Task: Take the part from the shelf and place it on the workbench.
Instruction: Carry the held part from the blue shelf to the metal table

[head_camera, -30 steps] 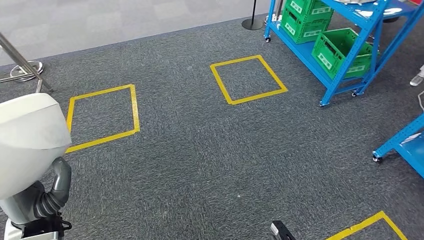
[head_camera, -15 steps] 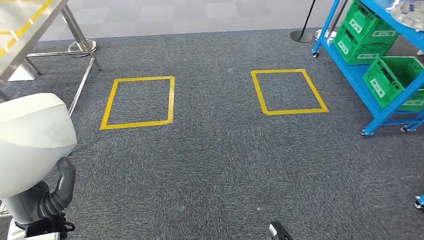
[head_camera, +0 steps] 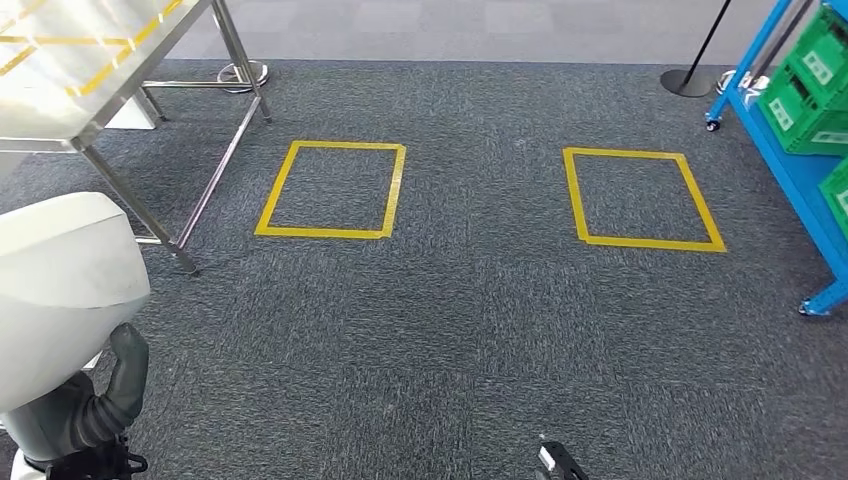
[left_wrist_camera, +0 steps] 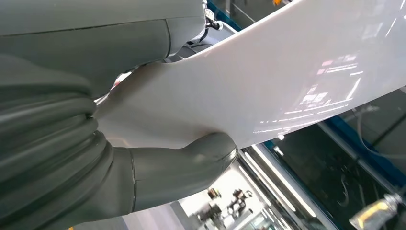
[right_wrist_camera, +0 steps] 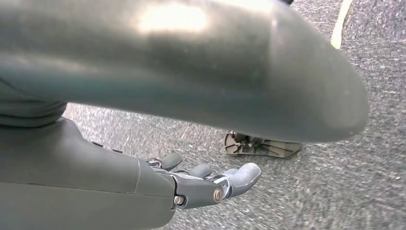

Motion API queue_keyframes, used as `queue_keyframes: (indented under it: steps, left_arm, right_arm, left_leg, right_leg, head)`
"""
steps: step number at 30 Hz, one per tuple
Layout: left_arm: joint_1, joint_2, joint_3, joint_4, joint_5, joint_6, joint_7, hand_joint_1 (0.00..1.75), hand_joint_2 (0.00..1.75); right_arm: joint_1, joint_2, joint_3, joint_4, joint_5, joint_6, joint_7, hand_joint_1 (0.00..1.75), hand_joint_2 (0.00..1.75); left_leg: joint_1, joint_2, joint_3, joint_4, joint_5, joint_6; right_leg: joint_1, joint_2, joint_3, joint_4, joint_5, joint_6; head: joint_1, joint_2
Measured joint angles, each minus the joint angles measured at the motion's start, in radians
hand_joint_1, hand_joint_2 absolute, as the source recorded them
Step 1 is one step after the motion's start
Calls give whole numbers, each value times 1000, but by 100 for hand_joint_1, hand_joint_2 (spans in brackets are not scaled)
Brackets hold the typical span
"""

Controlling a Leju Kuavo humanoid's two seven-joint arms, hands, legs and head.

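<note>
White part [head_camera: 60, 290] gripped in the left robot hand [left_wrist_camera: 158, 167] — right robot hand [right_wrist_camera: 201, 184] empty, fingers apart — no legible writing

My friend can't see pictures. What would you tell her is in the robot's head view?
The robot looks down at grey carpet with two yellow tape squares, one on the left and one on the right. Its left hand holds a big white part at the lower left. A metal workbench stands upper left, and a blue shelf with green crates is at the right edge.
</note>
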Motion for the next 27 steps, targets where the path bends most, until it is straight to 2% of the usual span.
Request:
queue_keyframes:
  steps: [2,3,4,5,6,7,8,9,10,11,12,13,14,15,16,17,18,19,20,21,22,23,25,26,27]
  left_arm:
    - [0,0,0,-1,0,0,0,175,175]
    - [0,0,0,-2,0,0,0,175,175]
    - [0,0,1,-3,0,0,0,175,175]
    - [0,0,1,-4,0,0,0,175,175]
    - [1,0,2,-6,0,0,0,175,175]
    - [0,0,2,-7,0,-1,0,175,175]
    - [-1,0,2,-8,0,-2,1,175,175]
    - [-3,-2,2,-8,0,-4,1,175,175]
    - [-5,-3,2,-7,-1,-6,2,175,175]
    - [-6,-4,2,-5,-1,-8,2,175,175]
    - [-6,-5,2,-3,-1,-10,2,175,175]
    - [-6,-5,2,-1,-2,-12,2,175,175]
    - [-6,-5,2,0,-2,-13,3,175,175]
    - [-7,-5,2,1,-1,-15,3,175,175]
    - [-9,-5,2,1,-1,-15,3,175,175]
    - [-11,-5,2,2,-1,-16,3,175,175]
    - [-13,-5,2,3,-1,-17,3,175,175]
    - [-15,-5,2,3,-1,-17,3,175,175]
    - [-16,-4,2,3,-1,-18,3,175,175]
    - [-16,-4,2,3,-1,-18,3,175,175]
    - [-17,-4,2,4,-1,-18,4,175,175]
    - [-21,-3,2,4,-1,-18,4,175,175]
    - [-30,-3,2,8,0,-17,5,175,175]
    - [-31,-3,2,11,0,-17,5,175,175]
    - [-31,-3,2,14,0,-16,5,175,175]
  right_arm:
    - [-2,0,0,0,0,0,-1,0,0]
    - [-2,0,0,0,0,0,-2,0,0]
    - [-3,0,0,0,0,0,-2,0,0]
    - [-4,0,0,0,0,0,-2,0,0]
    - [-5,0,0,0,0,0,-2,0,0]
    - [-6,0,0,0,0,0,-2,0,0]
    - [-6,0,0,0,-1,0,-2,0,0]
    - [-6,0,0,0,-2,0,-2,0,0]
    - [-4,0,0,0,-3,0,-2,0,0]
    - [-1,0,0,0,-4,0,-2,0,0]
    - [1,0,-1,0,-6,0,-2,0,0]
    - [3,0,-2,0,-6,0,-2,0,0]
    - [4,0,-3,0,-7,0,-2,0,0]
    - [4,0,-5,0,-8,0,-3,0,0]
    - [4,0,-8,0,-8,0,-4,0,0]
    - [4,0,-10,0,-9,0,-4,0,0]
    - [4,0,-12,0,-10,0,-4,0,0]
    - [4,0,-14,0,-10,0,-5,0,0]
    - [4,0,-16,0,-12,0,-5,0,0]
    - [3,1,-16,0,-12,0,-6,0,0]
    - [3,2,-17,0,-14,1,-7,0,0]
    - [3,2,-17,0,-15,1,-8,0,0]
    - [7,2,-18,0,-16,2,-11,0,0]
    - [9,2,-19,0,-16,3,-11,0,0]
    - [11,2,-20,0,-16,3,-10,0,0]
  left_leg:
    - [-6,44,61,-115,41,13]
    - [-10,56,73,-140,46,19]
    - [-12,54,71,-143,45,25]
    - [-12,40,72,-146,48,29]
    - [-10,26,74,-151,51,35]
    - [-6,14,78,-156,55,41]
    - [-2,2,82,-161,58,47]
    - [1,-10,82,-163,61,51]
    - [2,-22,81,-163,62,54]
    - [2,-37,79,-162,62,55]
    - [3,-52,78,-160,62,55]
    - [3,-69,78,-158,62,54]
    - [4,-85,77,-155,61,53]
    - [6,-99,77,-150,59,49]
    - [6,-112,74,-145,56,44]
    - [6,-124,70,-139,54,37]
    - [6,-135,65,-136,53,30]
    - [7,-146,60,-136,54,22]
    - [8,-157,56,-138,56,14]
    - [9,-157,53,-140,58,8]
    - [8,-141,48,-132,53,4]
    - [7,-113,34,-106,37,0]
    - [5,-48,-19,7,-25,-6]
    - [6,-34,-52,75,-56,-9]
    - [6,-28,-76,124,-72,-11]
  right_leg:
    - [4,-22,10,0,-7,8]
    - [5,-32,13,-1,-9,14]
    - [5,-42,16,-2,-10,20]
    - [5,-53,21,-5,-11,26]
    - [3,-48,24,-3,-15,33]
    - [1,-26,21,10,-27,38]
    - [-1,6,7,44,-47,43]
    - [-3,44,-18,98,-75,46]
    - [-3,68,-53,164,-105,47]
    - [-3,79,-87,227,-127,49]
    - [-4,83,-109,262,-130,50]
    - [-4,85,-115,262,-113,51]
    - [-6,89,-102,223,-79,50]
    - [-8,104,-75,155,-38,50]
    - [-11,131,-49,91,-11,50]
    - [-13,151,-29,43,6,50]
    - [-13,167,-20,17,10,48]
    - [-11,169,-19,13,6,45]
    - [-10,156,-17,11,8,38]
    - [-11,143,-15,7,11,31]
    - [-13,131,-12,3,14,23]
    - [-14,117,-9,-1,17,17]
    - [-11,88,-8,-4,16,8]
    - [-9,72,-8,-4,15,6]
    - [-8,56,-7,-4,13,5]
  head:
    - [0,0]
    - [1,0]
    - [1,0]
    - [1,0]
    - [2,0]
    - [2,0]
    - [5,0]
    - [7,0]
    - [10,0]
    - [12,0]
    - [12,0]
    - [12,0]
    - [13,0]
    - [13,0]
    - [13,0]
    - [13,0]
    - [13,0]
    - [13,0]
    - [13,0]
    - [13,0]
    - [11,0]
    - [8,0]
    - [1,0]
    - [1,0]
    - [1,0]
